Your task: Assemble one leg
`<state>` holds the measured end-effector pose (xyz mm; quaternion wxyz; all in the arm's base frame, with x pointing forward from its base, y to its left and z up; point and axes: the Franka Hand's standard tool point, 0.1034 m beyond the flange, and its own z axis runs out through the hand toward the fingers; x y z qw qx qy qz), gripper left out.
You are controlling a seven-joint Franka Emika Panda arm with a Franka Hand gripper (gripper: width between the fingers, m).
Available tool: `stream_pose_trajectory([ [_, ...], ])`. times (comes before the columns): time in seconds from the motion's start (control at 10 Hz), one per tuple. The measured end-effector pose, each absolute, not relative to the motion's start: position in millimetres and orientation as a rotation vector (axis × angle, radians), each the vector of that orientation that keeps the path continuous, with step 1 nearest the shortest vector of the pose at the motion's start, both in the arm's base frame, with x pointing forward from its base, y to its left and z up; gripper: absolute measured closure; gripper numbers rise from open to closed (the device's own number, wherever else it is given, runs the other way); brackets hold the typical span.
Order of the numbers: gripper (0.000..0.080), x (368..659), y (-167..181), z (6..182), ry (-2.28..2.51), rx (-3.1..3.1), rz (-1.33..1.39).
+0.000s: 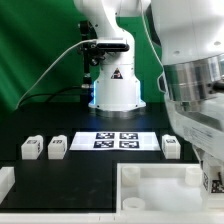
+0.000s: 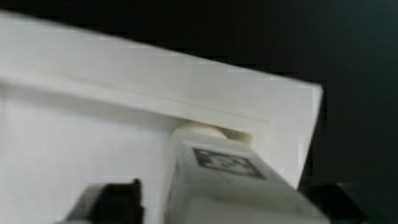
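In the wrist view, 1 leg [image 2: 228,165] sits between the gripper [image 2: 222,200] fingers [image 2: 118,198], its end at the white base [image 2: 107,110]. They are opening, not clamping it. Farther off, 3 spare legs [image 1: 30,148] [image 1: 57,147] [image 1: 171,147] flank the marker board [image 1: 115,140].

Pretty clearly a robotics lab rig: white robot arm base [image 1: 115,85] standing at the far edge of a black tabletop [image 1: 80,170], green cloth backdrop [image 1: 30,40], and the flat white marker board [image 1: 115,141] with black square tags.

Smooth matt white plastic leg [image 2: 228,190]
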<state>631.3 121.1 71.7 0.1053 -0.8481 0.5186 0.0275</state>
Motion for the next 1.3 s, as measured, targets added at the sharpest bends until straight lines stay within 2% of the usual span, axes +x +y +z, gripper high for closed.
stream_pose_trajectory([
  [0.1, 0.0242, 632.3, 123.0, 73.2, 1.376, -2.594, 0.055],
  [0.2, 0.0169, 632.2, 121.1, 71.9, 1.333, -2.617, 0.049],
  [0.4, 0.0156, 631.7, 118.0, 71.5, 0.944, -2.798, 0.009],
  [0.7, 0.0151, 627.3, 126.1, 67.9, 0.09, -3.065, 0.074],
  [0.8, 0.0151, 629.8, 125.0, 68.4, 0.183, -3.05, 0.06],
  [0.9, 0.0244, 629.7, 124.1, 68.1, 0.183, -3.051, 0.061],
  [1.0, 0.0379, 629.6, 124.7, 68.1, 0.191, -3.05, 0.061],
  [1.1, 0.0379, 629.2, 124.5, 67.8, 0.389, -3.03, 0.073],
  [1.2, 0.0504, 630.0, 122.6, 67.9, 0.546, -3.006, 0.078],
  [1.3, 0.0504, 631.2, 121.4, 68.6, 0.763, -2.956, 0.085],
])
